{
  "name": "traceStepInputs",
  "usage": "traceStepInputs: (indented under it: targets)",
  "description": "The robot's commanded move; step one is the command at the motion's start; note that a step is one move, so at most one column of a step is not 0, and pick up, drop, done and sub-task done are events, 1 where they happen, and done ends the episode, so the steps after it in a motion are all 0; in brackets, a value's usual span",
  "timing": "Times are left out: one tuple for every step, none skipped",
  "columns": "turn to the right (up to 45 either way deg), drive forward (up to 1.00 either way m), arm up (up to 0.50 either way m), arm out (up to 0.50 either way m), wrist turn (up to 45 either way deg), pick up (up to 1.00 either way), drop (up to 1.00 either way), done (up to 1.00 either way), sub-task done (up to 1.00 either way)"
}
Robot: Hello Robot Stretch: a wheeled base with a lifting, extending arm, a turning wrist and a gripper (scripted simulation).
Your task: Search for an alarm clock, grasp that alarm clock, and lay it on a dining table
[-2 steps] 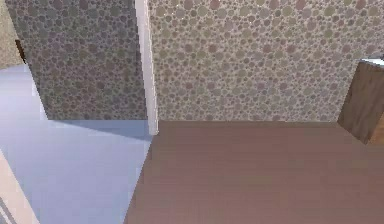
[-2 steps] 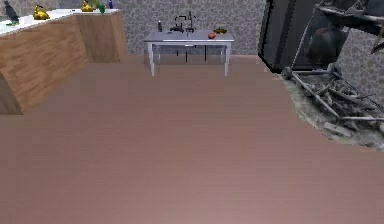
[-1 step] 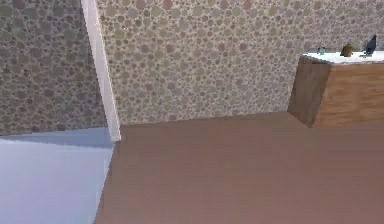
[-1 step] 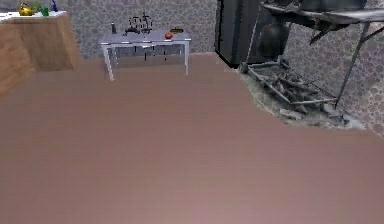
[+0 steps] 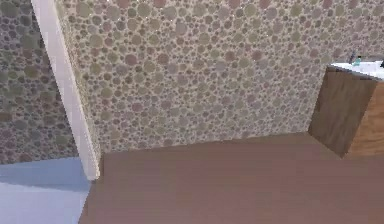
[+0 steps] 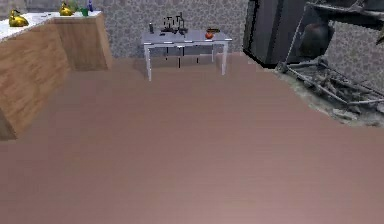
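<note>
Table (image 6: pixel 196 42) — white, cluttered — bears a small reddish blob (image 6: pixel 210 33), orientation unreadable.

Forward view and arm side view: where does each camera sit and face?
Forward view: on the robot, facing ahead and down at a pebble-patterned wall and white door frame; none of the robot's body in it.
Arm side view: on the robot's body, facing out sideways across brown floor to a white table; again no robot body.
Shared: likely the same wooden counter, at the forward view's right edge and the arm side view's left.
</note>
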Motion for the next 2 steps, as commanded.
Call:
traceStepInputs:
  targets:
    - [-45.0, 0.0, 0.0, 0.0, 0.0, 0.0, 0.0, 0.0, 0.0]
    - [-24.0, 0.0, 0.0, 0.0, 0.0, 0.0, 0.0, 0.0, 0.0]
